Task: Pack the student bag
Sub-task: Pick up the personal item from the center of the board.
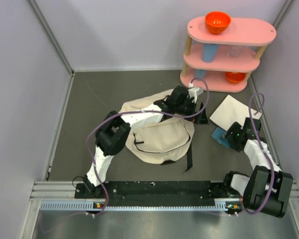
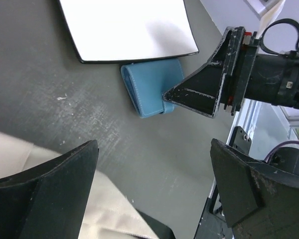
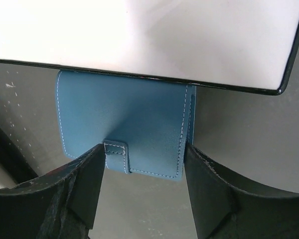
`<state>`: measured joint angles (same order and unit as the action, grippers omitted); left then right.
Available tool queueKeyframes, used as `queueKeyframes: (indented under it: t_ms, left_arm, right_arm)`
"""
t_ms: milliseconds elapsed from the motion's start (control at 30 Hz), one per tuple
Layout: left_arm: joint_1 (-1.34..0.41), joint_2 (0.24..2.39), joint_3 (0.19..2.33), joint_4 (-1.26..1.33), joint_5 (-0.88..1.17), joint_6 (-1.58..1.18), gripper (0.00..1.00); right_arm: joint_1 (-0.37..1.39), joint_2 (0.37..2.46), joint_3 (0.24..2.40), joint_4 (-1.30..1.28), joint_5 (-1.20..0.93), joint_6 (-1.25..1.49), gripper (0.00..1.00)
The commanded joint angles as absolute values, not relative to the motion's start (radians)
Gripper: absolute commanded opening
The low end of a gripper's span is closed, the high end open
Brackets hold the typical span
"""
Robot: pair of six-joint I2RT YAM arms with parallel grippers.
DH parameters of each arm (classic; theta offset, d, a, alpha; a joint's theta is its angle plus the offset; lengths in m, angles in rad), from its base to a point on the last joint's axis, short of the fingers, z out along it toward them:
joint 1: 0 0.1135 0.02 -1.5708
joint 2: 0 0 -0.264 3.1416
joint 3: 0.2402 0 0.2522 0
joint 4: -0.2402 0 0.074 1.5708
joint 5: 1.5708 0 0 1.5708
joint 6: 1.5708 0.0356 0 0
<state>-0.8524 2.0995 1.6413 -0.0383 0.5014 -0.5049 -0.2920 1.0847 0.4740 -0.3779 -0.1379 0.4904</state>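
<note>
The student bag (image 1: 162,137) lies slumped on the table (image 1: 104,94), its cream canvas creased and folded over itself. It looks soft and light, and it will probably sag and drag rather than lift as one piece. A pinch on the black-trimmed rim or a strap (image 1: 189,159) would likely hold better than loose cloth. The bag's edge sits just under the left fingers (image 2: 45,194), which are spread wide with nothing between them. Ahead of those fingers, apart from the bag, a blue wallet (image 3: 124,119) lies against the edge of a white pad (image 3: 139,35). The right fingers (image 3: 224,199) stand apart astride the wallet's clasp end, not closed on it.
</note>
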Motion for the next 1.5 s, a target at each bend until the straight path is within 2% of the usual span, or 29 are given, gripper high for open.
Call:
queueKeyframes:
  t_ms: [0,200,533,733,933,1167,1300,1333,1467]
  left_arm:
    - [-0.871,2.186,1.749,-0.066,0.514,-0.520,0.97]
    - [-0.894,2.256,1.776,-0.051,0.511,-0.541,0.97]
    - [-0.902,2.425,1.956,-0.018,0.552,-0.548,0.97]
    - [-0.904,2.499,1.993,-0.009,0.603,-0.592,0.96]
    - [-0.905,2.487,1.910,0.095,0.640,-0.644,0.86]
    - [-0.905,2.499,1.902,0.156,0.666,-0.701,0.63]
    - [-0.905,2.499,1.894,0.158,0.666,-0.710,0.47]
    - [-0.905,2.499,1.894,0.160,0.664,-0.712,0.39]
    - [-0.904,2.499,1.898,0.158,0.655,-0.718,0.22]
  right_arm:
    - [-0.301,1.101,0.497,-0.328,-0.193,0.485,0.63]
    - [-0.301,1.091,0.489,-0.322,-0.224,0.477,0.59]
    - [-0.302,1.121,0.497,-0.316,-0.256,0.457,0.60]
    - [-0.301,1.120,0.503,-0.310,-0.273,0.466,0.60]
    - [-0.301,1.109,0.492,-0.276,-0.302,0.486,0.60]
    - [-0.301,1.112,0.485,-0.270,-0.310,0.491,0.59]
    - [-0.301,1.108,0.480,-0.270,-0.311,0.488,0.59]
    - [-0.301,1.108,0.479,-0.270,-0.311,0.489,0.59]
    - [-0.301,1.103,0.476,-0.270,-0.310,0.489,0.59]
